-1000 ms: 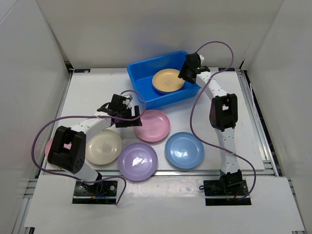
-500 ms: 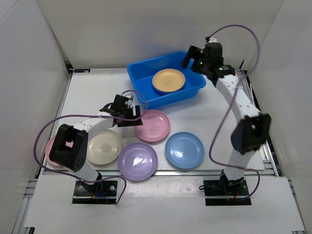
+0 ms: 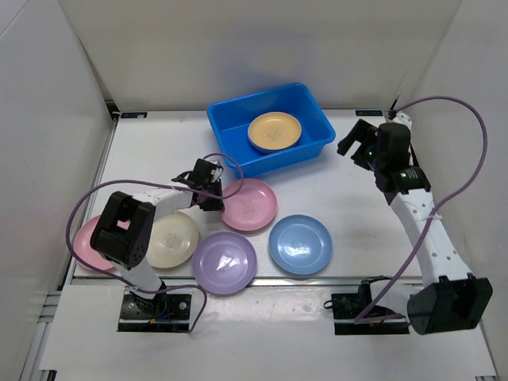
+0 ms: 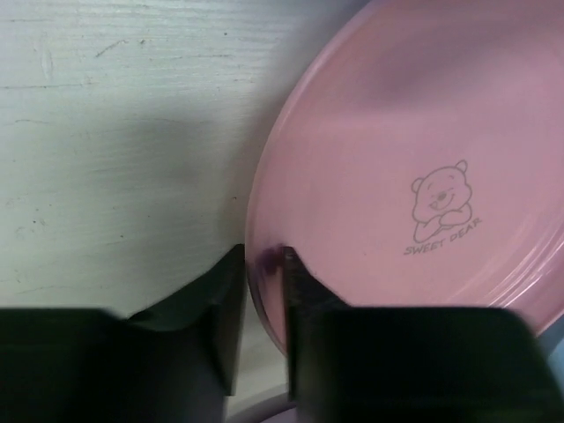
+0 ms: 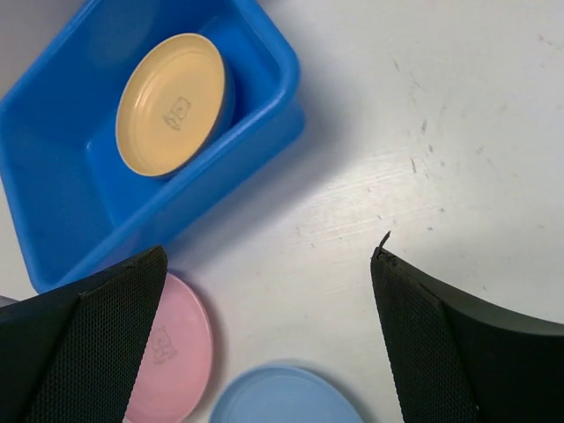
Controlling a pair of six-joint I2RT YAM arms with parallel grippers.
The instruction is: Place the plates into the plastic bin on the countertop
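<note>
Pink plate [image 3: 248, 205] on tabletop [image 3: 349, 206], left jaws at its left rim, left arm [image 3: 159, 198] low, reaching right. Right arm [image 3: 413, 206] raised right of bin [image 3: 226, 131], which holds orange plate [image 3: 275, 131]. Left wrist: jaws clenched on pink rim; bear print [image 4: 438, 207] shows. Right wrist: jaws released, spread wide above tabletop, bin upper left.

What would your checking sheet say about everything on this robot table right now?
Surface: white countertop, scuffed.
Job's things: orange plate in blue bin; pink plate, cream plate, purple plate, blue plate, second pink plate on the countertop.
Clutter: nothing seen.
Grippers: left gripper pinches pink plate's rim; right gripper open, empty, right of the bin.
Cables: purple cables loop from both arms.
Surroundings: white walls, metal rails.
</note>
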